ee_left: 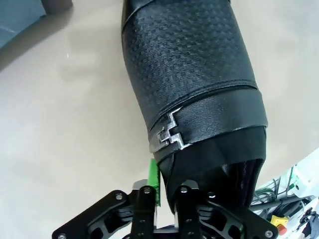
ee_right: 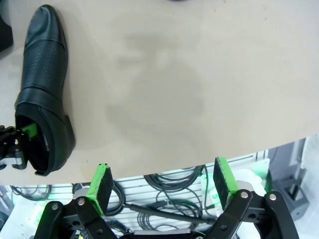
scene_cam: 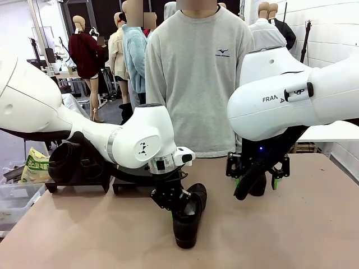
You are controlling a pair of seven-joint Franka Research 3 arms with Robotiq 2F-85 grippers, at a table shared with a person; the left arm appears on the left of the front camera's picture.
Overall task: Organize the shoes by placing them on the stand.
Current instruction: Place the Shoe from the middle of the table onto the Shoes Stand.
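Observation:
A black shoe point(scene_cam: 188, 221) lies on the tan table near the middle, toe away from me. My left gripper point(scene_cam: 175, 203) comes down on its heel end. In the left wrist view the shoe point(ee_left: 189, 74) has a textured upper and a strap with a metal buckle, and my left gripper point(ee_left: 167, 194) is shut on the heel rim, one finger inside and one green pad point(ee_left: 153, 181) outside. The right wrist view shows the same shoe point(ee_right: 42, 84) far left. My right gripper point(scene_cam: 259, 180) hangs open over the table's right half, its fingers point(ee_right: 102, 181) holding nothing. Black shoes point(scene_cam: 66, 161) sit on the low black stand point(scene_cam: 78, 184) at the left.
A person in a grey sweatshirt point(scene_cam: 196, 78) stands at the far edge, right behind the middle. Off the table's left side are a yellow-green bag point(scene_cam: 35, 165) and clear bins point(scene_cam: 14, 193). Cables point(ee_right: 164, 194) lie below the table edge in the right wrist view.

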